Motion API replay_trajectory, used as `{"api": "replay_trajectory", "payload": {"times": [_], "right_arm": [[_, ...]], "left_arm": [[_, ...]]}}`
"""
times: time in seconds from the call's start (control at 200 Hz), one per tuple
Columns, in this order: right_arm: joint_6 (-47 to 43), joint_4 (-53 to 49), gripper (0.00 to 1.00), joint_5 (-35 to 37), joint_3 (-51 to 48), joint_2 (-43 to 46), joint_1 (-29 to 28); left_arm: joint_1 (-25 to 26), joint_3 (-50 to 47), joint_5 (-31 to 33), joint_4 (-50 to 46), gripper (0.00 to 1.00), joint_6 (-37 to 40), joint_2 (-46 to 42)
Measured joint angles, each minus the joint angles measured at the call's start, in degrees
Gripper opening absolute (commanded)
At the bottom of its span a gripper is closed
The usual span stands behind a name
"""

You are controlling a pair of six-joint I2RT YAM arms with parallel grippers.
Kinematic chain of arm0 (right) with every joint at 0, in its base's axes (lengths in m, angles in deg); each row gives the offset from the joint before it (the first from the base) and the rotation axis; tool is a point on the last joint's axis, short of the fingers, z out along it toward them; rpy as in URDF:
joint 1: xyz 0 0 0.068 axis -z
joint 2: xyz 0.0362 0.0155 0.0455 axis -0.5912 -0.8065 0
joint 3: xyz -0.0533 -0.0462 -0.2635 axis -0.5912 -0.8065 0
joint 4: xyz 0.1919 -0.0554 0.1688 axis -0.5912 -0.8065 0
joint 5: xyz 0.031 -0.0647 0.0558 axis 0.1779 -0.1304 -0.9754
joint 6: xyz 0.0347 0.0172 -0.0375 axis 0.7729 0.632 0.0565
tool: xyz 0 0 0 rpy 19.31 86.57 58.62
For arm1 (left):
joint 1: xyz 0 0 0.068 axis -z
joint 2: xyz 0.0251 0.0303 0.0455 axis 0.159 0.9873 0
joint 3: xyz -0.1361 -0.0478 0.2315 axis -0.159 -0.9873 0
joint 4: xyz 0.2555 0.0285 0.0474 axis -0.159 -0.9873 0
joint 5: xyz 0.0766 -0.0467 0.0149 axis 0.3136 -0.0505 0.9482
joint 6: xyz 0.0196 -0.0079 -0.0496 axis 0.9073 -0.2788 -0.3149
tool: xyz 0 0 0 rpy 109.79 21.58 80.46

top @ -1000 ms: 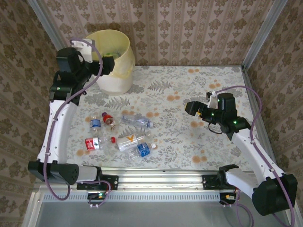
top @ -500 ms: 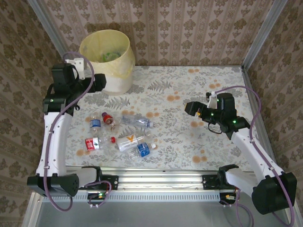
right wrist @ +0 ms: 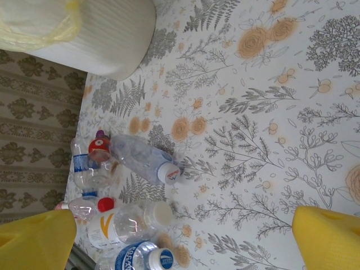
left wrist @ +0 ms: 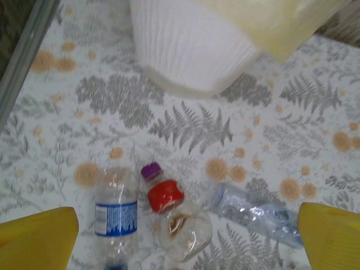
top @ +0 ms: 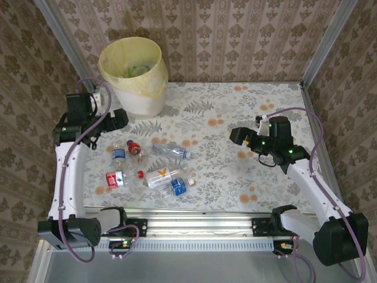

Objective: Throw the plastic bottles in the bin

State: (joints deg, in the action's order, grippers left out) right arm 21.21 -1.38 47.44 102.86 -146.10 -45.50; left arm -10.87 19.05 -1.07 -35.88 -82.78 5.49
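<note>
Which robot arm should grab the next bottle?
Left, probably. The left gripper hangs open close to the bottles. The blue-label bottle lies right under its camera, and the bin is beside it. The right gripper is open too, but sits far off on the other side.

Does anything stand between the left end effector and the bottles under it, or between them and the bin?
Nothing visible does. The open left end effector hangs near the blue-labelled bottle and red-labelled bottle with only air between, and only bare tablecloth lies between them and the bin.
</note>
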Motion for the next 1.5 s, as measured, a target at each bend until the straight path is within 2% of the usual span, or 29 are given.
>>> {"api": "replay_trajectory", "payload": {"times": [0.34, 0.615, 0.945, 1.27, 1.5], "right_arm": [[0.0, 0.0, 1.00, -0.2, -0.3, -0.3, 0.0], [0.0, 0.3, 1.00, -0.2, -1.1, -0.4, 0.0], [-0.2, 0.4, 1.00, -0.4, -1.1, -0.7, 0.3], [-0.3, 0.5, 1.00, -1.1, -1.3, -0.7, 0.7], [-0.2, 0.6, 1.00, -1.3, -1.8, -1.0, 0.9]], "left_arm": [[-1.0, -8.3, 2.0, -0.7, 1.00, -3.5, 3.8], [-1.0, -15.0, 4.5, 3.7, 1.00, -5.7, 9.9], [-1.1, -19.4, 7.3, 8.0, 0.92, -7.2, 14.8], [-2.2, -19.9, 10.1, 9.9, 0.81, -6.8, 19.5], [-2.2, -20.7, 11.4, 11.5, 0.77, -6.4, 23.3]]}}
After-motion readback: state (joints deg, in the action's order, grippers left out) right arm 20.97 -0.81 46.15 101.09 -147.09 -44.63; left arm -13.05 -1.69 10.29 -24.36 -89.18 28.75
